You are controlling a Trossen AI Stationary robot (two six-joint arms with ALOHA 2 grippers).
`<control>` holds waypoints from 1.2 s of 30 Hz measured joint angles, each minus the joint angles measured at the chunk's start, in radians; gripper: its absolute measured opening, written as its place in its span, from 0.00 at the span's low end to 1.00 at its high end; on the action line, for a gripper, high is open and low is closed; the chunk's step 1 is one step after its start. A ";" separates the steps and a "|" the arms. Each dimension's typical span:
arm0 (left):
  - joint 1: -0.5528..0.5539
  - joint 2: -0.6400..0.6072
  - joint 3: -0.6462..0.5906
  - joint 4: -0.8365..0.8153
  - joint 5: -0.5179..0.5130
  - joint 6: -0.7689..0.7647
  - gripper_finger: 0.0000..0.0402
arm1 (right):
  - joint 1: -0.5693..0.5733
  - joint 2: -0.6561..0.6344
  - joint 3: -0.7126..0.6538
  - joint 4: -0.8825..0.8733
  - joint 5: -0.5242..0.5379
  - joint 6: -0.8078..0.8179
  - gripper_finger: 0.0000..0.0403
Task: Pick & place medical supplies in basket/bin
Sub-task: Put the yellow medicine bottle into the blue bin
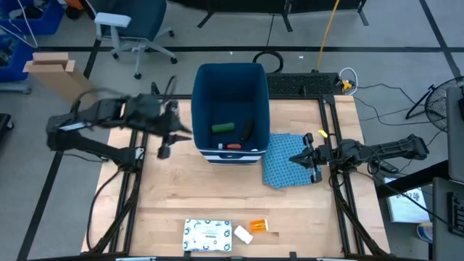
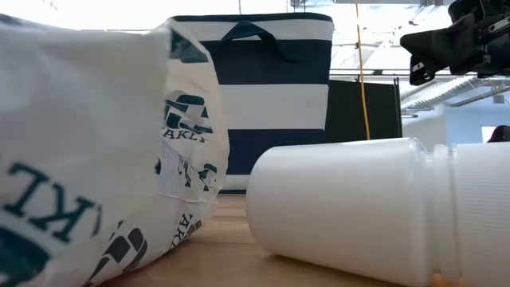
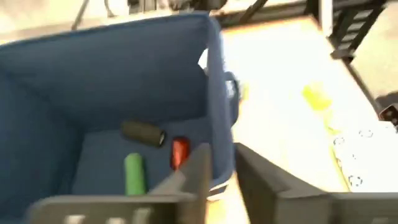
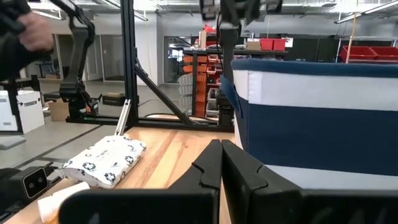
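The dark-blue bin (image 1: pixel 232 87) stands at the table's far middle. In it lie a green piece (image 3: pixel 134 173), a red-white tube (image 3: pixel 179 152) and a dark cylinder (image 3: pixel 143 132). My left gripper (image 1: pixel 168 138) hovers open just left of the bin's left wall, holding nothing. My right gripper (image 1: pixel 308 158) is shut and empty, over the blue patterned cloth (image 1: pixel 284 168) to the right of the bin. The white speckled packet (image 1: pixel 208 235), the small white piece (image 1: pixel 243 233) and the orange pill bottle (image 1: pixel 259 226) lie flat at the near edge.
The black frame rails (image 1: pixel 335 145) run along both table sides. In the low view the packet (image 2: pixel 96 143) and a white cylinder (image 2: pixel 358 207) lying on its side fill the foreground, with the bin (image 2: pixel 263 104) behind. Bare wood lies between the bin and the near-edge items.
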 joint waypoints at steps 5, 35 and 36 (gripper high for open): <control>-0.040 -0.249 -0.431 0.515 0.129 -0.043 0.02 | 0.000 0.000 0.000 0.002 0.000 0.000 0.00; -0.083 -0.733 -1.298 1.171 0.093 -0.172 0.01 | 0.000 0.000 0.000 0.022 0.001 -0.032 0.00; -0.083 -0.733 -1.303 1.170 0.083 -0.175 0.01 | 0.000 0.000 0.000 0.022 0.001 -0.035 0.00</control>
